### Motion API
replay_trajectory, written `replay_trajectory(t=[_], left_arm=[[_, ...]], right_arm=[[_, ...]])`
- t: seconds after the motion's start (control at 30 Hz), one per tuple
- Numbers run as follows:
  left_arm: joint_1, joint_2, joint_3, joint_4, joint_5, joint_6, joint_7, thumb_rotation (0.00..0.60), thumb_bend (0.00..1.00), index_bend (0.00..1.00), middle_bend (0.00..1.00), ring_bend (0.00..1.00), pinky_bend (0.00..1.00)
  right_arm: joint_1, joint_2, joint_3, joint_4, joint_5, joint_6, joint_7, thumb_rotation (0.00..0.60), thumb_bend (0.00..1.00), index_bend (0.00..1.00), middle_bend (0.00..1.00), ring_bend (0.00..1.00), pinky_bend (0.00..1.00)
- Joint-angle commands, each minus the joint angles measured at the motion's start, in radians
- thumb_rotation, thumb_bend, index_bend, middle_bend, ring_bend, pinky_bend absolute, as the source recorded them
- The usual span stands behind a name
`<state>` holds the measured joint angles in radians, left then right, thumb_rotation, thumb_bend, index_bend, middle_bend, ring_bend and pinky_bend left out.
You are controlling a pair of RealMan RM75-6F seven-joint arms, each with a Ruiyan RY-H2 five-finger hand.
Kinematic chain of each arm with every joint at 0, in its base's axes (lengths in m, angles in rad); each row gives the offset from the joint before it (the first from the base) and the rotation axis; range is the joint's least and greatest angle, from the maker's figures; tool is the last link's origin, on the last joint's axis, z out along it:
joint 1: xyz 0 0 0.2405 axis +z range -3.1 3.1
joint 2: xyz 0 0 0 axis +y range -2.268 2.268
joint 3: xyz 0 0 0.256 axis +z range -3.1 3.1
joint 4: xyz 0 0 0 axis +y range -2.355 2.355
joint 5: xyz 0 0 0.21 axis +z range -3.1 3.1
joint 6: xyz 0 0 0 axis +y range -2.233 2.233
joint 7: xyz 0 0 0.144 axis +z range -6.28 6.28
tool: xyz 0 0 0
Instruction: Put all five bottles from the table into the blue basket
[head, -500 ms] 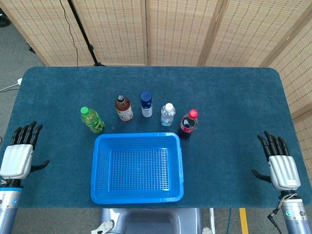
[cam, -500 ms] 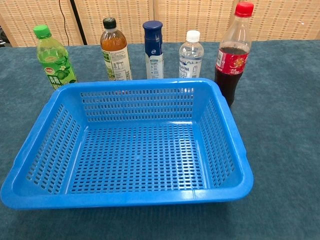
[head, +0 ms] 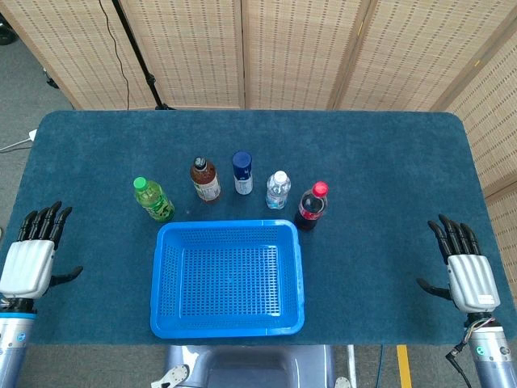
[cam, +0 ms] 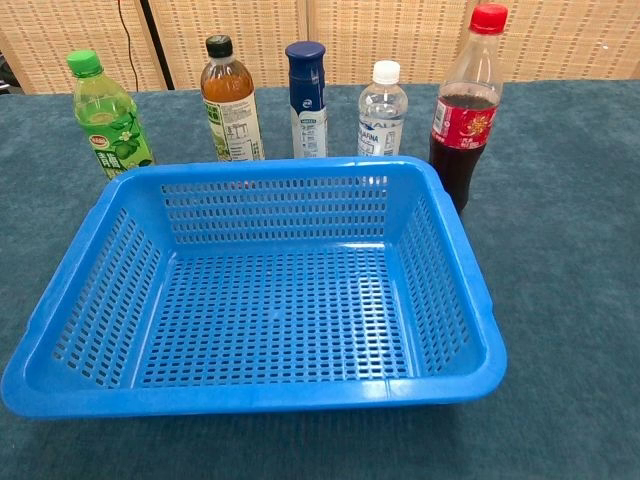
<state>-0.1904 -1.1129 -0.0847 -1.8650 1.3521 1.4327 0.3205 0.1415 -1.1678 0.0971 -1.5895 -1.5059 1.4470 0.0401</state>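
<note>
Bottles upright in row behind blue basket, caps up, left robot hand and right robot hand spread, empty

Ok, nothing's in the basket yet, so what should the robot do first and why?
Probably reach the right hand toward the cola bottle: it is the bottle nearest that side, both hands rest open at the table edges, and the blue basket holds nothing.

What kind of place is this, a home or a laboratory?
Probably a robot test area in a lab, not a home. A table covered in blue-green carpet stands before folding woven screens, on a grey floor where a black stand with a cable stands.
</note>
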Motion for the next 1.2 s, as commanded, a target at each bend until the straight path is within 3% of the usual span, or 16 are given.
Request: replay_trajectory(t=[0.03,0.13,0.37,0.43,0.73,1.03,1.2], left_arm=[[-0.001,0.005,0.001,0.004,0.013,0.000,-0.018,0.600,0.00,0.00,0.00,0.00,0.00],[0.001,0.008,0.001,0.003,0.022,0.003,-0.029,0.600,0.00,0.00,0.00,0.00,0.00],[0.005,0.015,-0.004,-0.007,0.020,0.009,-0.040,0.600,0.00,0.00,0.00,0.00,0.00],[0.004,0.017,-0.006,-0.008,0.016,0.007,-0.044,0.600,0.00,0.00,0.00,0.00,0.00],[0.003,0.029,-0.020,-0.006,-0.012,-0.004,-0.072,0.600,0.00,0.00,0.00,0.00,0.00],[-0.004,0.037,-0.033,0.004,-0.046,-0.023,-0.092,0.600,0.00,0.00,0.00,0.00,0.00],[-0.005,0.041,-0.037,0.004,-0.056,-0.027,-0.100,0.600,0.00,0.00,0.00,0.00,0.00]], right_arm=[[0.042,0.004,0.013,0.056,-0.014,-0.055,0.235,0.600,0.00,0.00,0.00,0.00,0.00],[0.097,0.006,0.019,0.116,-0.022,-0.141,0.475,0.600,0.00,0.00,0.00,0.00,0.00],[0.207,-0.073,0.045,0.261,-0.056,-0.219,0.801,0.600,0.00,0.00,0.00,0.00,0.00],[0.234,-0.099,0.052,0.291,-0.062,-0.231,0.844,0.600,0.00,0.00,0.00,0.00,0.00],[0.317,-0.160,0.069,0.302,-0.043,-0.293,0.891,0.600,0.00,0.00,0.00,0.00,0.00],[0.381,-0.226,0.102,0.275,-0.014,-0.314,0.771,0.600,0.00,0.00,0.00,0.00,0.00],[0.443,-0.276,0.132,0.273,0.063,-0.412,0.670,0.600,0.00,0.00,0.00,0.00,0.00]])
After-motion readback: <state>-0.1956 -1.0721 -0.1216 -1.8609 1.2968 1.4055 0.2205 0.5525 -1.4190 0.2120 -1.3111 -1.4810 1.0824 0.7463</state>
